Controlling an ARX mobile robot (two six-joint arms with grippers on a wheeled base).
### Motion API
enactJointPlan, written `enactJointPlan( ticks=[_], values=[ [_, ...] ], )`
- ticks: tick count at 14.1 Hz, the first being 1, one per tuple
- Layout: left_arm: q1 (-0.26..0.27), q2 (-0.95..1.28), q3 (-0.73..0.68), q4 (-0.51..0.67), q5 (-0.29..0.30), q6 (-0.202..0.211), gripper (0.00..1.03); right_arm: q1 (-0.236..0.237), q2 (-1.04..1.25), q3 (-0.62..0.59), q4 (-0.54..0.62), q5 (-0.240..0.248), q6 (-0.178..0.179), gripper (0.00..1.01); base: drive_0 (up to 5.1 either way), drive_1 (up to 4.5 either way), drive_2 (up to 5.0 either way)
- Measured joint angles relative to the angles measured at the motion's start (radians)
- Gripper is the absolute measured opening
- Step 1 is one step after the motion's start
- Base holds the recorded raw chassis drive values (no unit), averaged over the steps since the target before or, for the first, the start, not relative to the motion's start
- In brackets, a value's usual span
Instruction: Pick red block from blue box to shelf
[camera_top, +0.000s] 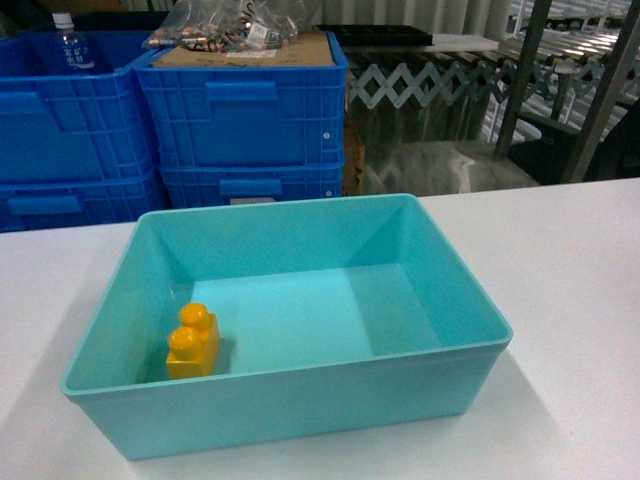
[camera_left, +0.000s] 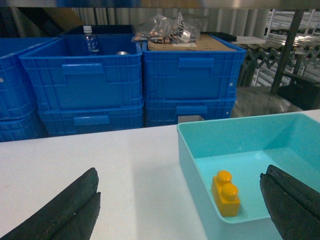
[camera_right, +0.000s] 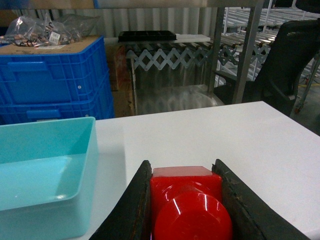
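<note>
The red block (camera_right: 187, 200) is clamped between the black fingers of my right gripper (camera_right: 182, 165), stud toward the camera, held above the white table to the right of the blue box (camera_right: 47, 202). The blue box (camera_top: 300, 410) sits mid-table and holds only a yellow two-stud brick (camera_top: 193, 342). My left gripper (camera_left: 181, 172) is open and well above the table, straddling the box's left wall (camera_left: 192, 165), with the yellow brick (camera_left: 226, 194) between its fingers' span. Grey steel uprights of the shelf (camera_top: 522, 80) rise at the back right. Neither gripper shows in the head view.
Dark blue ribbed crates (camera_top: 245, 110) are stacked behind the table at left and centre, holding a bottle (camera_top: 68, 45), cardboard and plastic bags (camera_top: 235, 25). A folding metal lattice (camera_top: 420, 85) stands behind the table's far edge. A dark chair (camera_right: 287, 65) is at the far right.
</note>
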Motion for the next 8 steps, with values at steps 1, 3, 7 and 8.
enactJointPlan(
  ticks=[1, 3, 7, 8],
  values=[
    [0.0, 0.0, 0.0, 0.0, 0.0, 0.0, 0.98, 0.0, -0.02, 0.0, -0.018, 0.0, 0.0, 0.28, 0.0, 0.0, 0.0],
    [0.0, 0.0, 0.0, 0.0, 0.0, 0.0, 0.98, 0.0, -0.056, 0.0, -0.056, 0.0, 0.0, 0.28, 0.0, 0.0, 0.0],
    [0.0, 0.0, 0.0, 0.0, 0.0, 0.0, 0.98, 0.0, -0.115, 0.0, -0.116, 0.0, 0.0, 0.28, 0.0, 0.0, 0.0],
    [0.0, 0.0, 0.0, 0.0, 0.001, 0.0, 0.98, 0.0, -0.191, 0.001, -0.24, -0.001, 0.0, 0.28, 0.0, 0.0, 0.0]
  ],
)
